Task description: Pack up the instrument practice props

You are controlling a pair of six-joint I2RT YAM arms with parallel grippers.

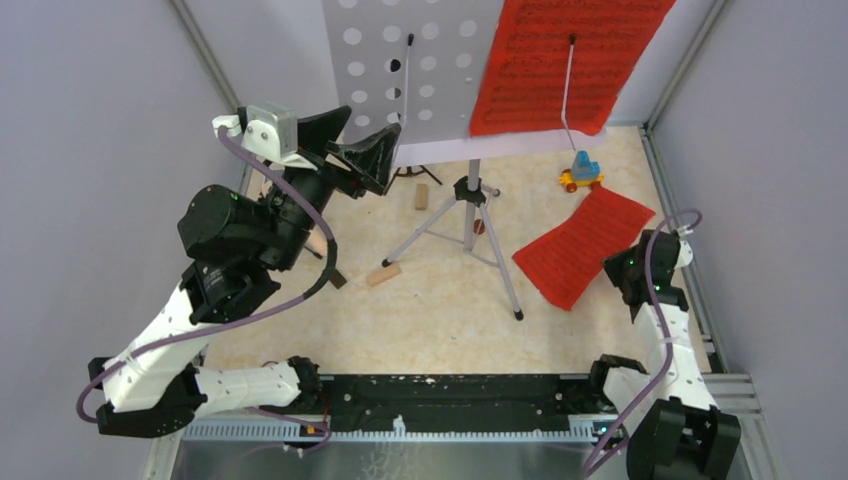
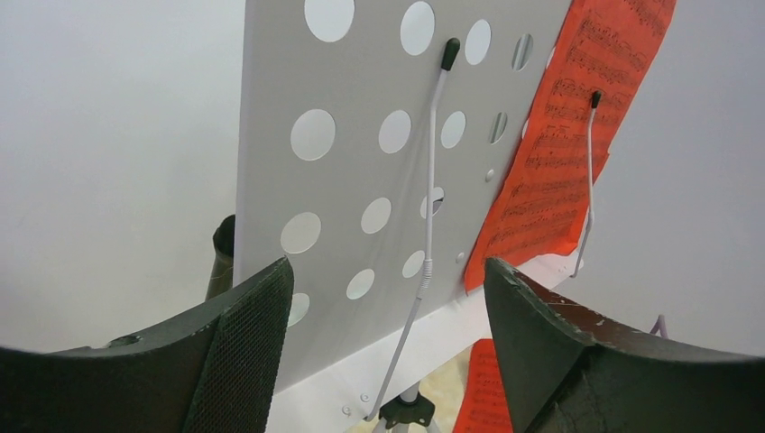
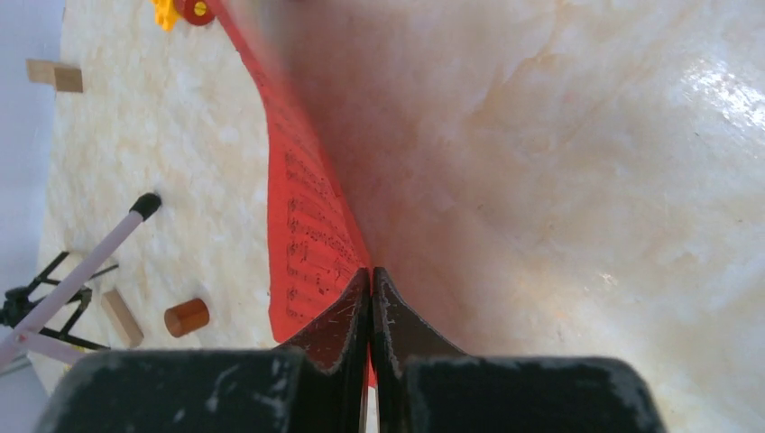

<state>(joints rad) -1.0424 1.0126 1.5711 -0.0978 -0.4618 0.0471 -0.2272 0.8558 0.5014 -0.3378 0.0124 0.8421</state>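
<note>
Nearest, the right gripper (image 3: pixel 372 271) has its fingers pressed together on the edge of the loose red page (image 3: pixel 311 225), held up above the table (image 1: pixel 450 310). Farther back, the left gripper (image 2: pixel 388 271) stands wide apart, holding nothing, just before the white music desk (image 2: pixel 361 90). A second red page (image 2: pixel 559 162) hangs on it.

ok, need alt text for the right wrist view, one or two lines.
The right gripper is shut on the edge of a red sheet-music page, which runs away from the camera over the pale marbled table. Toward the frame's left are a silver tripod leg, a wooden block and a brown cylinder.
</note>
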